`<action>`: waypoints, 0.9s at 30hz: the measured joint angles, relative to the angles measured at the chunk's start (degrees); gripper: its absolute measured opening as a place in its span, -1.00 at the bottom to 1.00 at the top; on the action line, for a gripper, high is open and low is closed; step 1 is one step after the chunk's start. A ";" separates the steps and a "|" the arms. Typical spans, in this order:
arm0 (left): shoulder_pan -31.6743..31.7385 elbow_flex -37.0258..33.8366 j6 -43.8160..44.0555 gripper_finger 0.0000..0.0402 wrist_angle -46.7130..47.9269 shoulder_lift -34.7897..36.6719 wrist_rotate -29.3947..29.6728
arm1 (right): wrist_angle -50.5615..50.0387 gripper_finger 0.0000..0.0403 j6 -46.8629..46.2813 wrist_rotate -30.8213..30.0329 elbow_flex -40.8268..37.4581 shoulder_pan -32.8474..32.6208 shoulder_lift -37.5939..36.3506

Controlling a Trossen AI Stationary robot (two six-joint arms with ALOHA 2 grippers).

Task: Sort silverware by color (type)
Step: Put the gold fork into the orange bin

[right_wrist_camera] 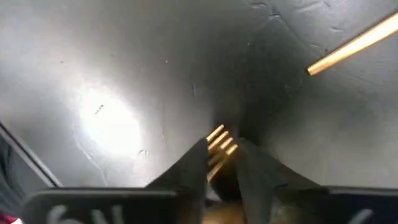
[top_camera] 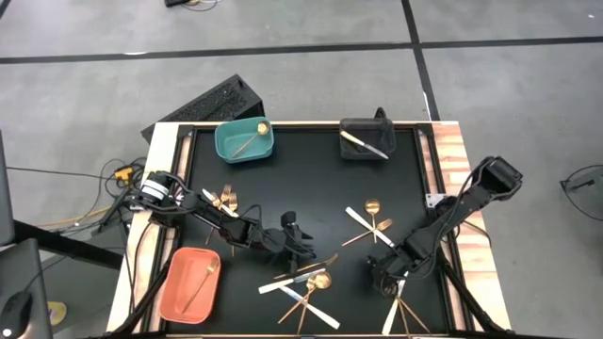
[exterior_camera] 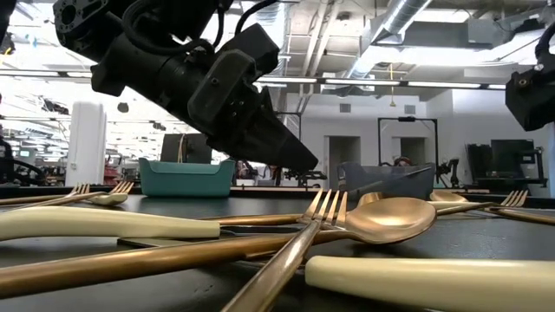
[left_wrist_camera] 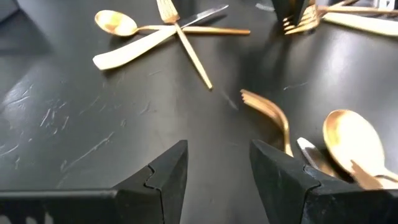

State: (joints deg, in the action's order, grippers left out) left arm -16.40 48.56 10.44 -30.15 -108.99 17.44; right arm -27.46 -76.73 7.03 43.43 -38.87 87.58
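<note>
Gold spoons and forks and white-handled knives lie scattered flat on the black mat point(top_camera: 320, 188). One crossed heap point(top_camera: 306, 285) sits near the front middle and another point(top_camera: 369, 224) right of centre. My left gripper point(left_wrist_camera: 217, 169) hovers open over bare mat beside a gold fork point(left_wrist_camera: 270, 112) and a spoon point(left_wrist_camera: 353, 138). My right gripper point(right_wrist_camera: 222, 155) points steeply down at the front right point(top_camera: 384, 281), shut on a gold fork. My right gripper pinches a gold fork between its two fingers just behind the tines point(right_wrist_camera: 221, 147), which stick out past the fingertips. The fingers come from above, slanting down. Its handle is hidden behind the fingers. I cannot tell whether the fork is clear of the mat.
A teal bin point(top_camera: 224, 141) at the back left holds a gold spoon. A black bin point(top_camera: 350, 127) at the back right holds a white knife, and a salmon bin point(top_camera: 174, 292) at the front left holds a gold piece. Two forks point(top_camera: 223, 200) lie left, more pieces point(top_camera: 407, 315) by the front edge.
</note>
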 joint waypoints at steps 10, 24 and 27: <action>0.00 0.00 -0.57 -0.20 0.43 0.00 0.62 | -1.11 -0.86 2.47 -3.62 0.03 0.02 0.18; 0.94 -0.02 -3.22 -0.20 -2.93 0.00 1.34 | 4.39 -0.98 18.20 -27.24 -0.08 5.57 -10.68; 1.05 -0.02 -4.88 -0.20 -4.73 0.02 1.46 | 9.97 -0.98 25.83 -33.90 -0.08 7.28 -14.18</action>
State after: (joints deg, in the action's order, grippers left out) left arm -15.35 48.53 5.56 -34.88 -108.97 18.90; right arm -17.49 -50.90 -26.87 43.35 -31.59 73.39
